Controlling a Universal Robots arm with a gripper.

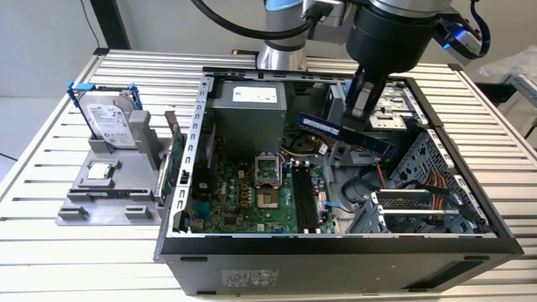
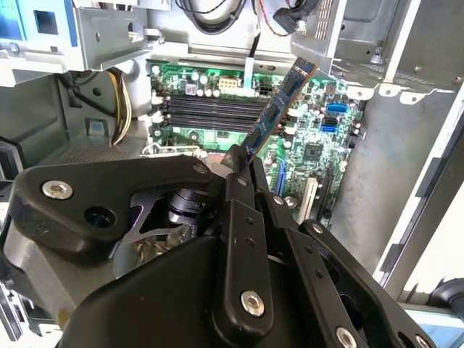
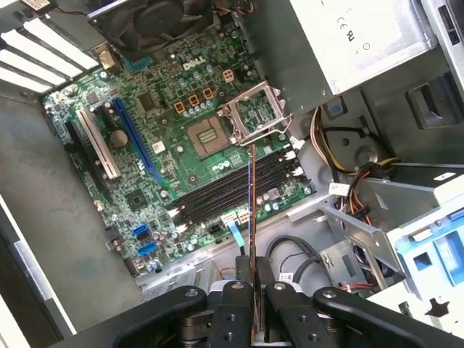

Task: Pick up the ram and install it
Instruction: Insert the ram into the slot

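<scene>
Blue-green ram, exterior view: the ram (image 1: 344, 133) hangs in the air over the open computer case (image 1: 200, 126), pinched by the gripper (image 1: 358, 115). Its long axis is tilted, lower toward the exterior view's right.
Black slots, exterior view: the slots (image 1: 304, 200) lie on the motherboard (image 1: 243, 195), lower than the ram and well apart from it. Their length seems to run crosswise to the ram's.
Jaws, second wrist view: the gripper (image 2: 236, 161) is pressed together on the ram (image 2: 279, 109). The stick's flat face, with its chips, juts out past the jaws over the slots (image 2: 210, 109).
Edge, first wrist view: the ram (image 3: 251, 217) appears as a thin line rising from the gripper (image 3: 254, 291) and crossing the slots (image 3: 232, 190) at an angle.
Difference: the exterior view shows height above the board. The wrist views show the mismatch in direction.
</scene>
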